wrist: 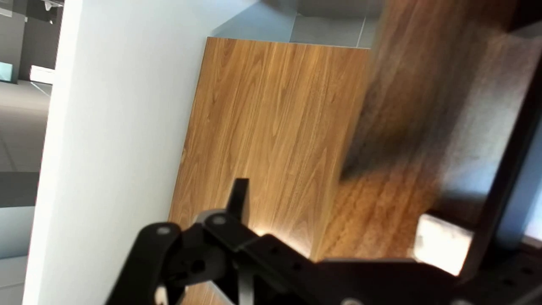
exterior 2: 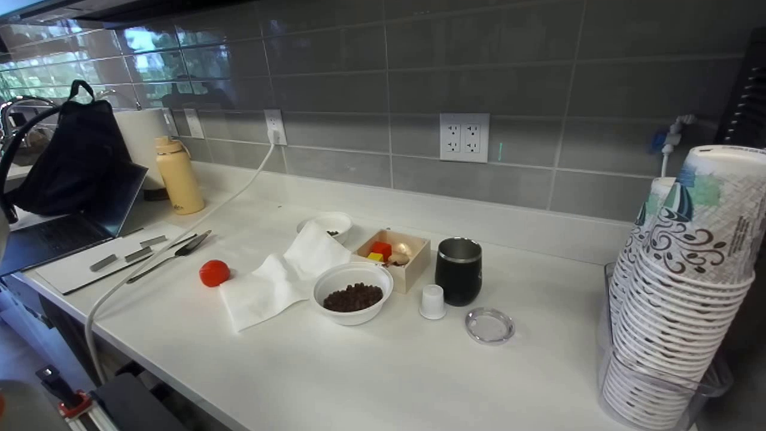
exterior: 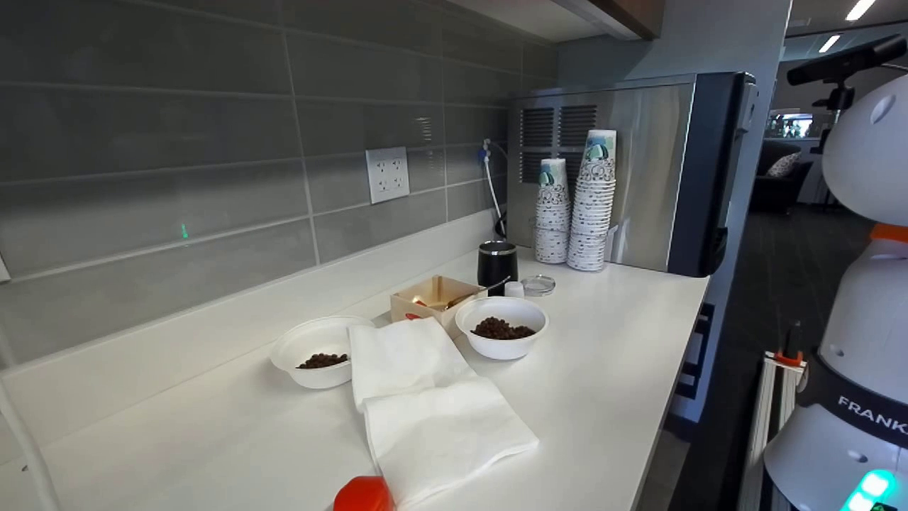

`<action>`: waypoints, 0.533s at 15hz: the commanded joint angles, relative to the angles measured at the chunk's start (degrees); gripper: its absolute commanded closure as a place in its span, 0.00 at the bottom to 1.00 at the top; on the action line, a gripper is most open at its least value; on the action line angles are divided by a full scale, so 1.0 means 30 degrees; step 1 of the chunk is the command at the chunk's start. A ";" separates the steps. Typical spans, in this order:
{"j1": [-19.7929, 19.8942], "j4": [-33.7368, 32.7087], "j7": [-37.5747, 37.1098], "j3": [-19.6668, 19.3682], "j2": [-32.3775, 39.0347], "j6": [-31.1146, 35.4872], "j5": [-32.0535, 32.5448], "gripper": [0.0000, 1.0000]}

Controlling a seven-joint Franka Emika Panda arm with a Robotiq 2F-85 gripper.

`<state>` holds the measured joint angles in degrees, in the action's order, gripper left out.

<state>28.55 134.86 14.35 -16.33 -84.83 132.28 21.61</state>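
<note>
My gripper (wrist: 343, 220) shows only in the wrist view, with its fingers wide apart and nothing between them. It faces a brown wood cabinet (wrist: 275, 123), whose right part is darker and partly blurred. A white panel (wrist: 127, 106) runs along the left. Both exterior views show the counter but not my gripper. On it are two white bowls (exterior: 500, 349) (exterior: 312, 378) with small brown balls, which also show near (exterior 2: 353, 318) and far (exterior 2: 339, 222). White napkins (exterior 2: 263, 293) lie between them. A light wood box (exterior 2: 413, 272) holds red and yellow pieces.
A black tumbler (exterior 2: 458, 272), a small white cup (exterior 2: 432, 302), a clear lid (exterior 2: 489, 325) and cup stacks (exterior 2: 682, 323) stand on the counter. A red round object (exterior 2: 214, 273), a cable (exterior 2: 197, 221), a bottle (exterior 2: 179, 176) and a laptop (exterior 2: 54, 239) lie leftward. My arm's base (exterior: 851, 383) stands beside it.
</note>
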 commanded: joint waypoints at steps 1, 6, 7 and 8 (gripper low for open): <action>-0.2126 -0.0833 0.0866 -0.0406 0.0474 -0.2261 0.0530 0.00; -0.3967 -0.1795 0.0483 -0.0636 0.2126 -0.2596 0.0265 0.00; -0.4203 -0.1966 0.0407 -0.0657 0.2543 -0.2610 0.0202 0.00; -0.4483 -0.2070 0.0288 -0.0623 0.3008 -0.2482 0.0094 0.00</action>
<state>19.30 130.65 14.36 -18.67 -80.14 129.22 22.74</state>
